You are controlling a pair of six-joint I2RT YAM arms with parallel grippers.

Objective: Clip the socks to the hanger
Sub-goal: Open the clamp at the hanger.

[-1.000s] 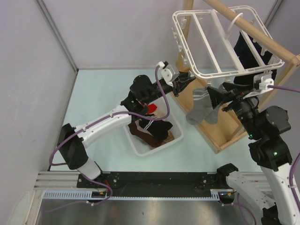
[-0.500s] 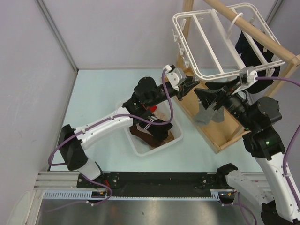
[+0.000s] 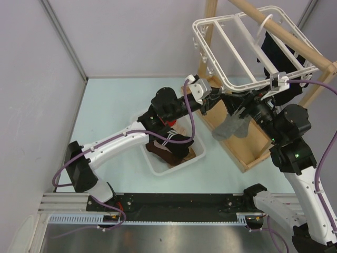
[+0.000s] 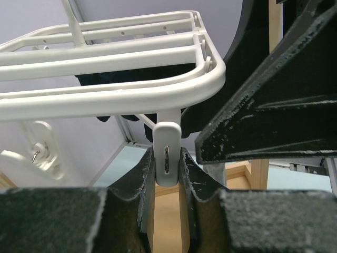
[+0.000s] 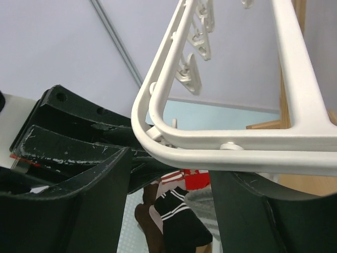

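Observation:
The white hanger (image 3: 247,50) hangs tilted from the wooden pole. My left gripper (image 3: 215,98) is under its near-left corner. In the left wrist view my left gripper (image 4: 167,161) is shut on a small white clip (image 4: 167,138) dangling from the hanger's rim (image 4: 131,100). My right gripper (image 3: 238,108) is just to the right, its jaws wide apart below the hanger corner (image 5: 210,150). A grey sock (image 3: 230,126) hangs below the hanger; grey fabric (image 5: 200,199) shows beside my right gripper's right finger (image 5: 274,221). How the sock is held is hidden.
A white basket (image 3: 152,161) below the left arm holds brown and black-and-white striped socks (image 3: 174,145). The wooden rack's base (image 3: 247,147) lies under the right gripper, its pole (image 3: 284,34) overhead. A dark garment (image 3: 274,52) hangs from the hanger's far side.
The left gripper moved slightly and stayed shut on the hanger's corner clip. The right gripper moved left beside it, its jaws narrowing somewhat. The hanger tilted.

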